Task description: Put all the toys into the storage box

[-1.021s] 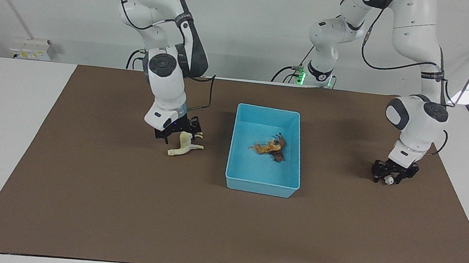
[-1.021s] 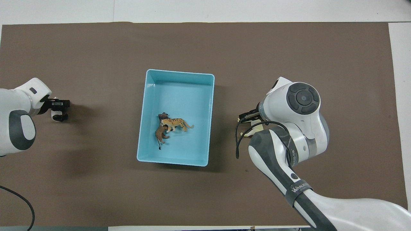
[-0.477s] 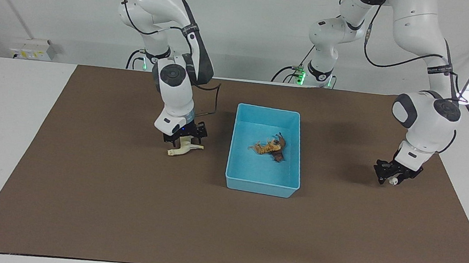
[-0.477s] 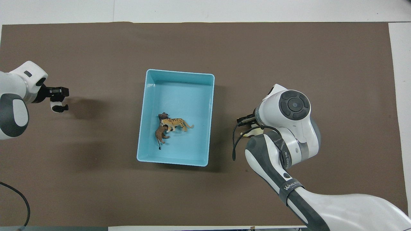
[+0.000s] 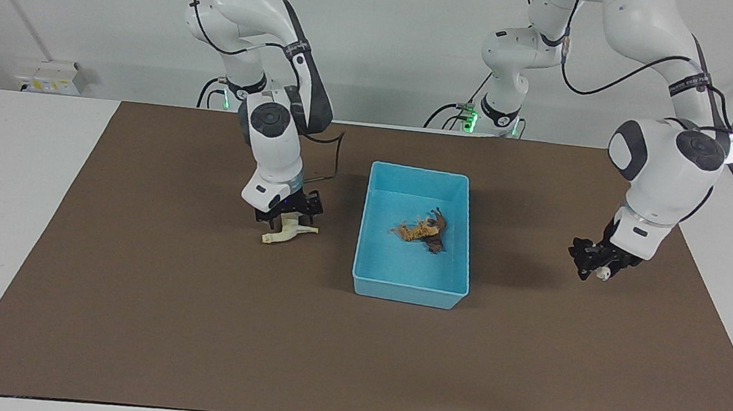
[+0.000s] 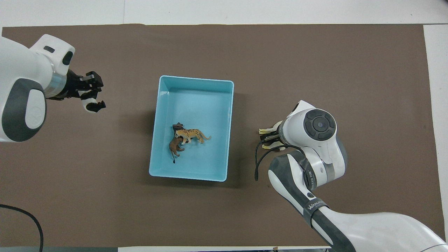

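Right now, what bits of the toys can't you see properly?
- White horse: overhead view, the right arm covers all but small bits.
- Panda: both views, too small, partly hidden in the left gripper.
- Lion: overhead view, partly under the tiger.
- Whether the right gripper grips the horse yet: cannot tell in either view.

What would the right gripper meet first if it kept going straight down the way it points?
The cream-white horse on the brown mat: the right gripper is right over it, apparently touching already.
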Available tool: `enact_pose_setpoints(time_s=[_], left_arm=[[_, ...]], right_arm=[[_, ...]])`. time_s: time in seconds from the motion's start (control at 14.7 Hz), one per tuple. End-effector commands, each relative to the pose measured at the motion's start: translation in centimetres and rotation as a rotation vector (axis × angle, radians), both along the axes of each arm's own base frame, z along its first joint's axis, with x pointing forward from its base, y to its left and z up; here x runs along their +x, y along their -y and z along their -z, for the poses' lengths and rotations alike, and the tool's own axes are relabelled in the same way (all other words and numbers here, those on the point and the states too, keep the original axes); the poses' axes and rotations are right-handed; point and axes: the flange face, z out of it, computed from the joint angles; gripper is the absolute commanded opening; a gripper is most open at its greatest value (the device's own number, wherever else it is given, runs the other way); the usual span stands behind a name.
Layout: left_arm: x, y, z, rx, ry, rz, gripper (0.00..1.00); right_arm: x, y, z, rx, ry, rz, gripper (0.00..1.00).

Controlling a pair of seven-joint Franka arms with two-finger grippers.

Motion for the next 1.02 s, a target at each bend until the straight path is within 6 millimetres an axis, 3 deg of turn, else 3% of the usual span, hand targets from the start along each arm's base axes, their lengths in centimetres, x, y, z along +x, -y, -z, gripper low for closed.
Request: enact_pose_setpoints(time_s=[0.0,0.07,0.14,0.27,0.41,0.48,0.54,0.61,0.75,0.95], left_arm=[[-2.7,6.7,0.5,-0.042,-0.034,-0.091,0.06],[-3.7,8.1,1.2,-0.069,-0.035,-0.106,0.06],[-4.9,9.5,1.6,-0.096,-0.038,-0.093,0.06],[-7.3,12.5,4.7,-0.124,-0.027,-0.07,0.12],[-9.5,14.5,7.0,-0.141,0.013,-0.075,0.31],[-9.5,14.8,6.9,-0.145,0.017,-0.076,0.55],[-9.4,15.0,6.6,-0.147,0.018,-0.076,0.94],[-9.4,15.1,6.5,-0.146,0.015,-0.075,1.0],[-9.5,15.4,6.1,-0.136,-0.007,-0.066,1.0],[-9.3,14.2,4.9,-0.124,-0.024,-0.076,1.0]], right_arm=[[-0.8,0.1,-0.6,0.01,0.008,0.013,0.51],[-0.8,0.0,-0.6,0.01,0.006,0.013,0.36],[-0.6,0.0,-1.1,0.012,0.012,0.017,0.0],[-0.2,-0.3,-3.1,0.015,0.008,0.036,0.0],[0.9,-0.5,-6.0,0.011,-0.013,0.042,0.0],[1.5,-0.6,-7.6,0.01,-0.021,0.043,0.0],[1.9,-0.7,-8.9,0.011,-0.025,0.05,0.0],[2.5,-1.1,-10.8,0.019,-0.01,0.07,0.0],[3.7,-2.2,-14.5,0.027,-0.005,0.096,0.0],[3.7,-5.6,-17.6,0.12,-0.013,0.185,0.0]])
